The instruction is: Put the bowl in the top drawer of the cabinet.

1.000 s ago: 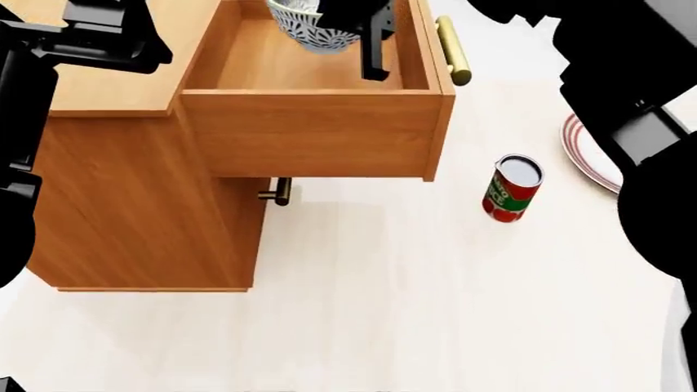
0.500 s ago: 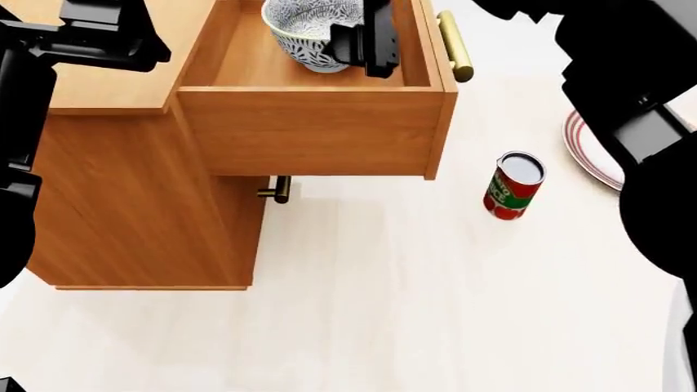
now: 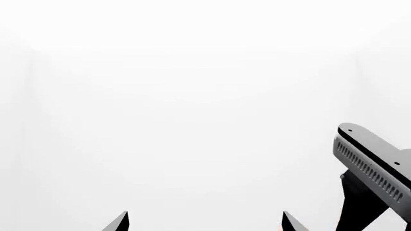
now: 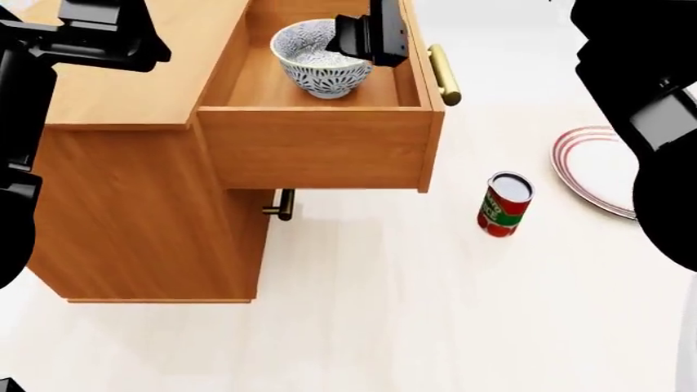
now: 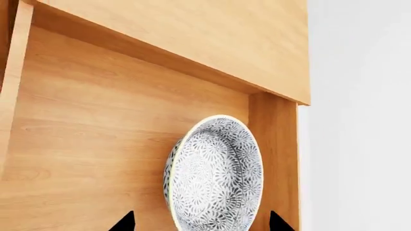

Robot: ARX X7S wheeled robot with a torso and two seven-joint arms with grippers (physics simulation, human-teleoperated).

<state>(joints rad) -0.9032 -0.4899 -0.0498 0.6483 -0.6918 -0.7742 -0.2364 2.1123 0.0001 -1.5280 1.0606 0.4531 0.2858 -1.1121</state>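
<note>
Our right gripper [image 4: 370, 37] has lowered the bowl [image 4: 320, 59] further; it now sits inside the open top drawer [image 4: 316, 147], jaws open at its rim. Our left gripper's [image 3: 204, 222] jaws stand apart, empty

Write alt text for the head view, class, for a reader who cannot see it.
A speckled bowl sits inside the open top drawer of a wooden cabinet, with the right end effector at its rim. On the pale floor beside it stand a red can and a red-rimmed plate.
</note>
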